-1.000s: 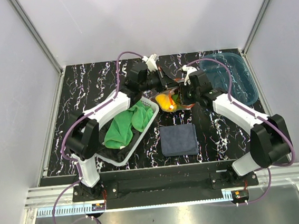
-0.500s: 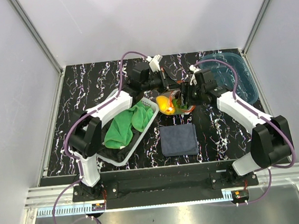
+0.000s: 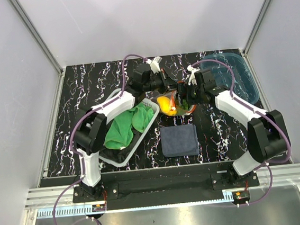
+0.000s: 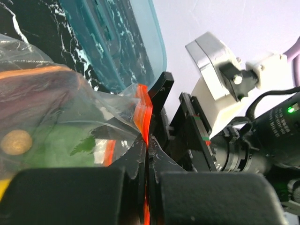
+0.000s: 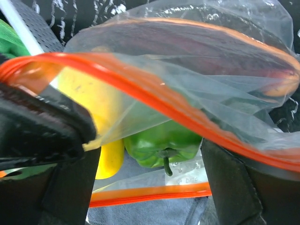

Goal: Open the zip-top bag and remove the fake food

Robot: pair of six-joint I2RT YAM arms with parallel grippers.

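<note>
The zip-top bag hangs just above the table's middle, its mouth spread between my two grippers. My left gripper is shut on the bag's orange zip strip, which stands pinched between the jaws. My right gripper is open, with one finger on each side of the mouth and gripping nothing. One orange strip crosses above that gap and the other lies below it. Inside the bag sits the fake food: a green pepper, a yellow piece and a brown ball.
A dark blue cloth lies in front of the bag. At the left, a white basket holds a green cloth. A translucent blue tray stands at the back right. Grey walls enclose the table.
My right gripper has opened wide and let go of the bag's edge. Both grippers and the bag have stayed almost in place. The left gripper stays shut on the strip.
</note>
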